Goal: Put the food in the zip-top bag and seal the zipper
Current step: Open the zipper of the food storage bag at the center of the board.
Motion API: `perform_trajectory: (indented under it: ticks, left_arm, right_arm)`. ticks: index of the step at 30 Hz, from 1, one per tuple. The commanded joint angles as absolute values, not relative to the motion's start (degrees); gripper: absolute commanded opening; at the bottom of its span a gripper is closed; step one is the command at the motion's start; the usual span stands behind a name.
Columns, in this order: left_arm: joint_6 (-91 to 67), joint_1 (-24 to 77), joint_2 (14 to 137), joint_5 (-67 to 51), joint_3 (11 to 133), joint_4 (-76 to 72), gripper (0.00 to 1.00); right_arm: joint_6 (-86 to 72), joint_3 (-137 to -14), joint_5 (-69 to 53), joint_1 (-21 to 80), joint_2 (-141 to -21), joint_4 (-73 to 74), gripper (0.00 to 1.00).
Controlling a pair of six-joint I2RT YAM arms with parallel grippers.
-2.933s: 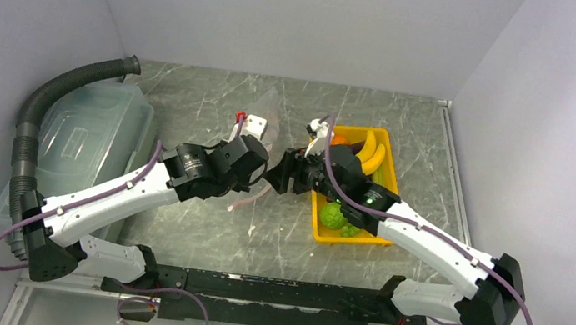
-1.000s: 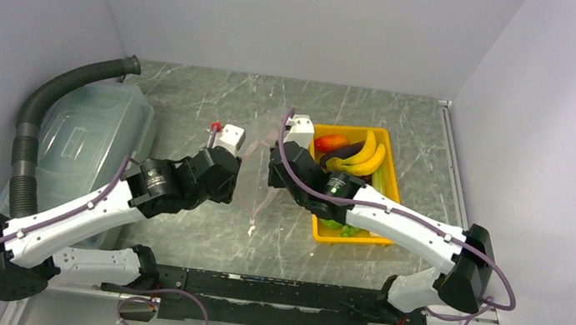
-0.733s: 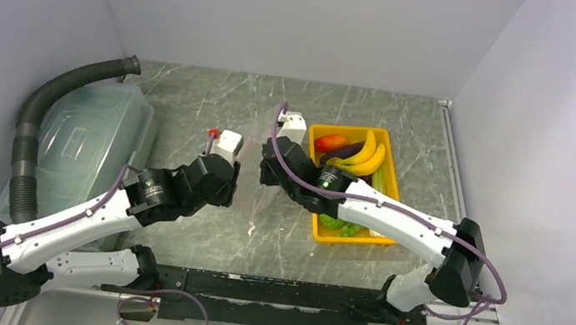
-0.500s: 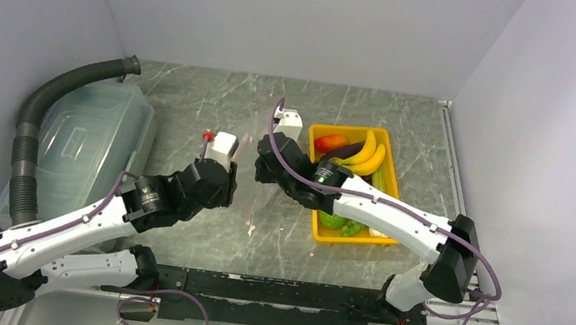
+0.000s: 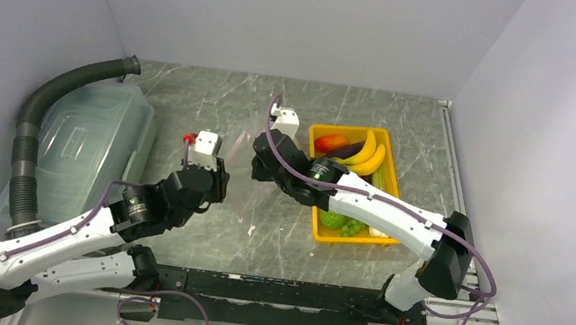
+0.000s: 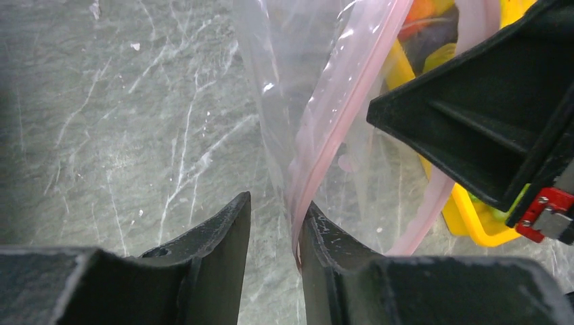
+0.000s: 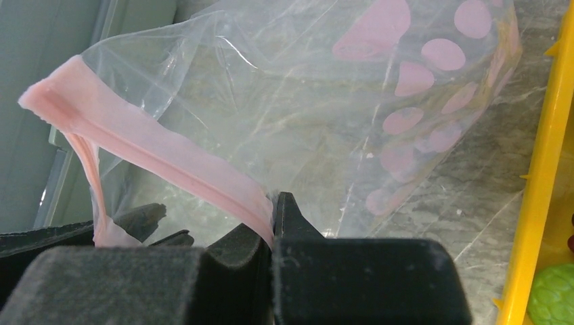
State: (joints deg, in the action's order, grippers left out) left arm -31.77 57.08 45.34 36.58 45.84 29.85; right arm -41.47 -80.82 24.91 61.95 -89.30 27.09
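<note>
The zip-top bag (image 5: 241,197) hangs between my two grippers, clear with pink spots (image 7: 304,115). My right gripper (image 7: 274,203) is shut on its pink zipper (image 7: 156,142), holding the mouth off the table. My left gripper (image 6: 277,203) is open; the zipper strip (image 6: 338,101) rests against the inner face of its right finger (image 6: 318,230), with bare table showing in the gap. The food lies in the yellow tray (image 5: 392,164): bananas (image 5: 365,154), a red-orange fruit (image 5: 331,143), an eggplant (image 5: 344,155) and a green round fruit (image 5: 333,220). No food shows inside the bag.
A large translucent lidded bin (image 5: 81,144) with a grey ribbed hose (image 5: 50,93) stands at the left. The yellow tray's rim (image 7: 541,169) runs close beside the bag on the right. Walls close in the table at the back and sides.
Both grippers have shifted left, away from the tray, taking the bag's mouth along. The left arm has drawn back toward the near left. The right grip has closed.
</note>
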Motion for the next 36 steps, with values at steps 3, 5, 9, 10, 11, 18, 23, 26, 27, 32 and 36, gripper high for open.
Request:
perform_trajectory:
  ticks: [3,5,9,10,11,18,23,26,27,32,36]
  left_arm:
    - [-28.4,57.2,43.7,40.1,45.4,23.9,0.35]
    - [-27.2,57.2,44.0,40.2,45.5,22.6,0.34]
    - [-26.0,57.2,45.2,40.1,46.2,21.9,0.31]
    - [-25.9,57.2,45.4,39.9,46.3,22.0,0.3]
    - [-26.0,57.2,45.6,40.0,46.3,22.0,0.3]
    - [-26.9,57.2,44.2,40.3,44.9,21.9,0.25]
    - [-26.2,57.2,43.0,40.7,45.5,22.8,0.09]
    - [-25.8,57.2,42.7,41.4,47.1,24.4,0.0]
    - [-25.6,57.2,42.6,42.0,47.8,25.6,0.0]
    - [-26.5,57.2,43.5,47.0,53.9,33.6,0.0]
    - [-28.6,57.2,44.9,50.5,58.8,40.7,0.0]
  right_arm:
    - [-41.8,-84.5,23.5,61.7,-90.0,26.9,0.0]
    - [-41.7,-84.6,23.0,61.7,-89.9,26.3,0.0]
    - [-41.6,-85.6,21.9,61.7,-89.7,26.2,0.0]
    - [-41.6,-85.8,21.8,61.7,-89.8,26.2,0.0]
    - [-41.6,-86.1,21.8,61.7,-89.7,26.1,0.0]
    - [-41.4,-87.3,21.5,61.7,-90.1,26.4,0.0]
    - [-41.5,-86.4,21.6,61.7,-90.2,26.2,0.0]
    - [-41.4,-85.8,22.2,61.7,-90.3,26.7,0.0]
    - [-41.2,-85.7,22.7,61.5,-90.4,27.0,0.0]
    - [-40.2,-84.9,23.8,61.1,-89.9,28.6,0.0]
    - [-40.2,-82.7,23.0,59.6,-89.5,28.3,0.0]
